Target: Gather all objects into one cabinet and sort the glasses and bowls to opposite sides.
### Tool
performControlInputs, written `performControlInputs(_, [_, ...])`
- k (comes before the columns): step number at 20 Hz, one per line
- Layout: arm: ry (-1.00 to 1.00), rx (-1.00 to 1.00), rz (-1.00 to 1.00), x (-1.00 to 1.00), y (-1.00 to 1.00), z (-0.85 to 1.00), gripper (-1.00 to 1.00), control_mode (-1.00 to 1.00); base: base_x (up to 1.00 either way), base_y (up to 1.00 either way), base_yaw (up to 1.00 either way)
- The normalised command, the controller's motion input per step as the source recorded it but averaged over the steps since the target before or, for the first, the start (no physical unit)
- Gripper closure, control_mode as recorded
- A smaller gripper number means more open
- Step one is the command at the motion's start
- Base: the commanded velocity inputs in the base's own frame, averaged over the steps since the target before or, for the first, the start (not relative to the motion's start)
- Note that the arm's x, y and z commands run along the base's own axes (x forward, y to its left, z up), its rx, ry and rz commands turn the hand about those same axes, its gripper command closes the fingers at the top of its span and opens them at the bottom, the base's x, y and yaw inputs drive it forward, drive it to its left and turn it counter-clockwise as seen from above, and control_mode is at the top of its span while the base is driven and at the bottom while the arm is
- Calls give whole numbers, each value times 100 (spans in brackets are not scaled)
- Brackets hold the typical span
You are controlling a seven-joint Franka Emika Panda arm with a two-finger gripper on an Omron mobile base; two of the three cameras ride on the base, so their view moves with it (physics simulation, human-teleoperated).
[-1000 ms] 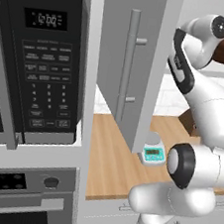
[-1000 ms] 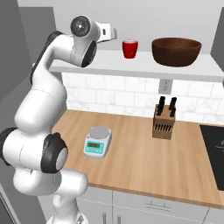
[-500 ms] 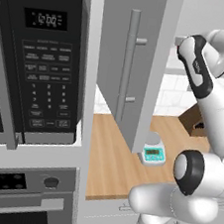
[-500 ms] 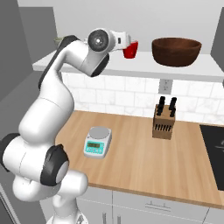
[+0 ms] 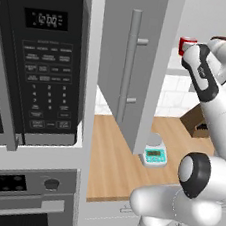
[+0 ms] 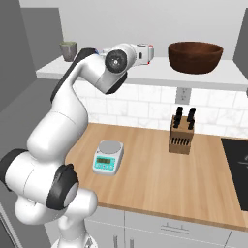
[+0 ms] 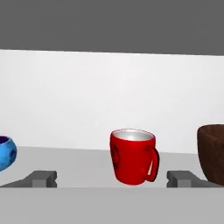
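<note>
Three vessels on the shelf [image 7: 78, 164]: blue vessel [image 7: 5, 154], red mug [image 7: 133, 156], brown bowl [image 7: 212, 153]; gripper [image 7: 113, 179] spread.

Blue vessel [image 7: 6, 152] cut by hand view's left edge, brown bowl [image 7: 212, 153] by its right, red mug [image 5: 186, 45] half hidden behind arm in left base view

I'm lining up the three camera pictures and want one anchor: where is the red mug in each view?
Left base view: red mug at upper right, on the shelf, partly behind the arm.
Right base view: I cannot make it out; the hand covers that stretch of shelf.
Hand view: lower centre, upright, handle to the right.
Shared landmark: the dark brown bowl, right of the mug in the hand view.
</note>
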Motion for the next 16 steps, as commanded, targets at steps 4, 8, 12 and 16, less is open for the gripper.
performControlInputs(4, [5,1,-6,0,-17,3,-100,-100,0,0,0])
performControlInputs(8, [5,0,-3,-1,-11,1,-100,-100,0,0,0])
performControlInputs(12, [2,0,-2,0,-2,-4,-100,-100,0,0,0])
performControlInputs(16, [2,0,0,0,-2,-13,-100,-100,0,0,0])
